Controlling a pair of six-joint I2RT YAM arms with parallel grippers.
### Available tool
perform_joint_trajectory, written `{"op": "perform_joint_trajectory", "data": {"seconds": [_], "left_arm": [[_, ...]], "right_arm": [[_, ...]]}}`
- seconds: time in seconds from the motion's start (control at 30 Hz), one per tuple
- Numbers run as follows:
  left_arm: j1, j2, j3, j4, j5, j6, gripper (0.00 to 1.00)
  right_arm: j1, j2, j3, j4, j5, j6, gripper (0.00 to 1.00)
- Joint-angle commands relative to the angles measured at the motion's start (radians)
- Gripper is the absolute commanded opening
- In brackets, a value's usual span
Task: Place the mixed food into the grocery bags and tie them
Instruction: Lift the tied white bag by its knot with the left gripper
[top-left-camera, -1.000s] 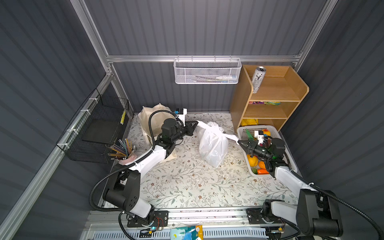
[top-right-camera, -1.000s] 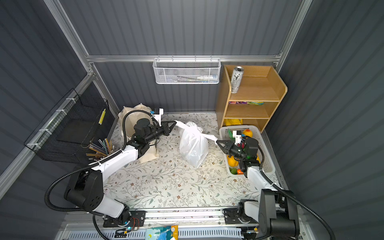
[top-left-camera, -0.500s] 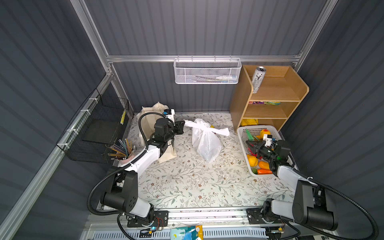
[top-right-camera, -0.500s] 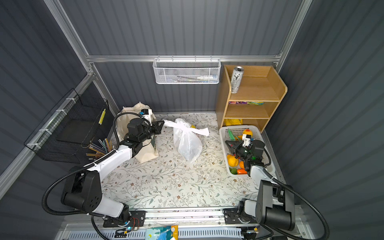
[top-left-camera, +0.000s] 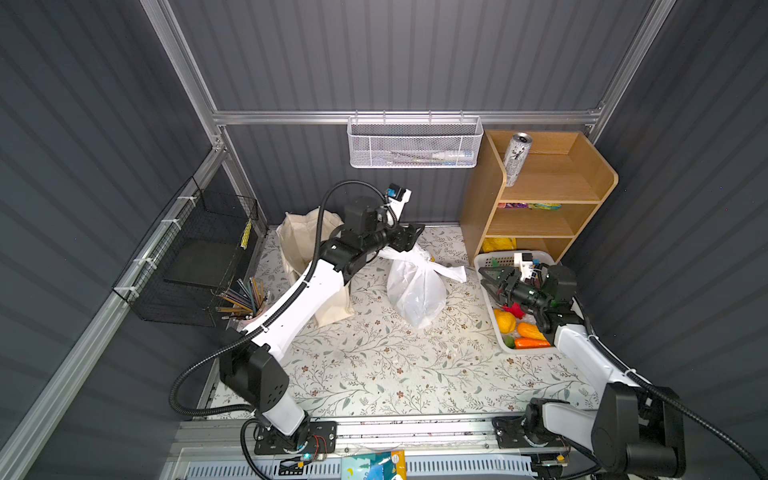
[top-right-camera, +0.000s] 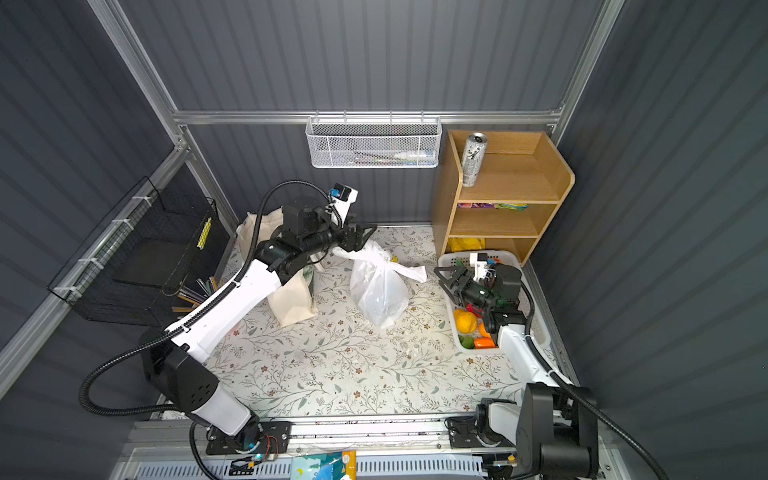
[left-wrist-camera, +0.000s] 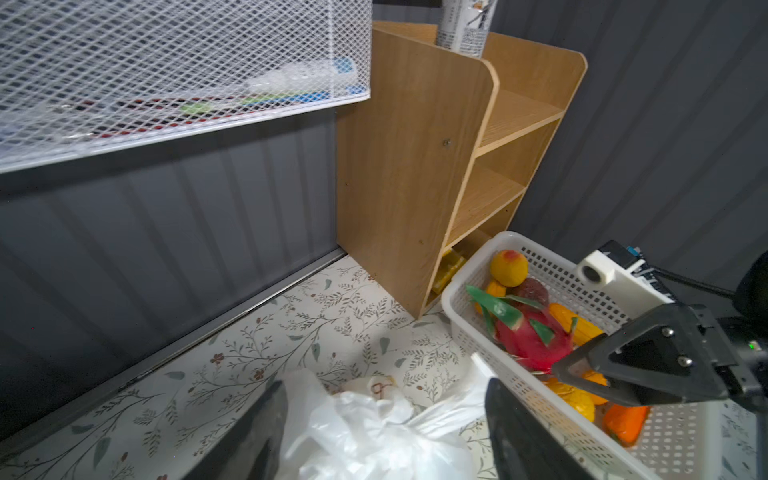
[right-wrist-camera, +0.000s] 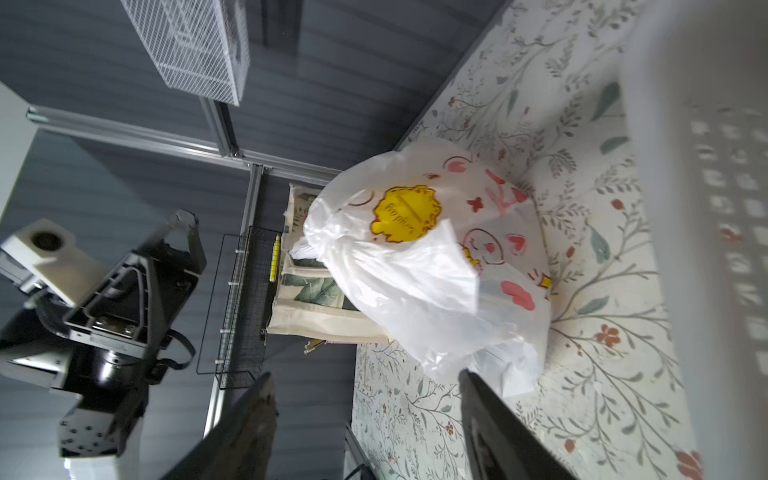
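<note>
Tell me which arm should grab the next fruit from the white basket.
Right, probably. The right claw hangs open over the white basket, close to the fruit; the left claw, also open, sits above the plastic bag, farther off.

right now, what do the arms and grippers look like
The left arm and right arm have white links, black joints and a black ribbed cable each. The left gripper and right gripper are black with angular fingers, each by a white camera box.

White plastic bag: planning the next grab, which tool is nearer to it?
Left. The left tool hangs open just over the gathered top of the white plastic bag; the right tool is open above the white basket, apart from the bag's loose handle.
</note>
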Motion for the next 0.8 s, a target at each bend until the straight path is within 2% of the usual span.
{"op": "perform_joint_trajectory", "data": {"seconds": [0.0, 0.03, 0.13, 0.33, 0.77], "left_arm": [[-0.015, 0.099, 0.089, -0.312, -0.135, 0.185, 0.79], [-0.019, 0.113, 0.107, -0.324, -0.133, 0.205, 0.8], [-0.029, 0.144, 0.141, -0.353, -0.158, 0.25, 1.0], [-0.029, 0.23, 0.234, -0.435, -0.198, 0.273, 1.0], [-0.029, 0.345, 0.282, -0.454, -0.106, 0.25, 1.0]], "right_arm": [[0.044, -0.024, 0.066, -0.218, 0.047, -0.168, 0.78], [0.052, -0.027, 0.075, -0.241, 0.056, -0.183, 0.8], [0.062, -0.034, 0.078, -0.256, 0.061, -0.193, 0.82], [0.07, -0.034, 0.081, -0.258, 0.061, -0.195, 0.85], [0.071, -0.012, 0.081, -0.224, 0.066, -0.175, 0.86]]}}
